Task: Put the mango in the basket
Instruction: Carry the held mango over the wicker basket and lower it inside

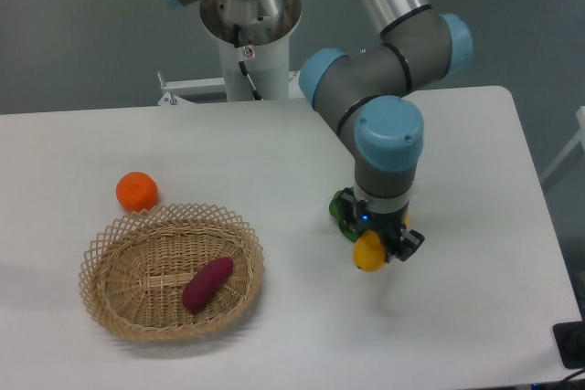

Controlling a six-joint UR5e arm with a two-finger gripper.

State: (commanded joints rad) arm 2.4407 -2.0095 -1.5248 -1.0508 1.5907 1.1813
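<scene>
The yellow-orange mango (pixel 368 254) hangs a little above the table, right of centre, with my gripper (pixel 377 242) shut on it from above. Its near end shows in front of the fingers, and a bit of its far end behind them. The light-tan wicker basket (pixel 109 289) sits at the front left, well to the left of the gripper. A dark red-purple sweet potato (pixel 207 282) lies inside it.
A round orange tangerine (pixel 137 191) rests on the table just behind the basket's left side. A green object (pixel 342 210) lies on the table right behind the gripper, mostly hidden by it. The arm's base column (pixel 249 43) stands at the back centre.
</scene>
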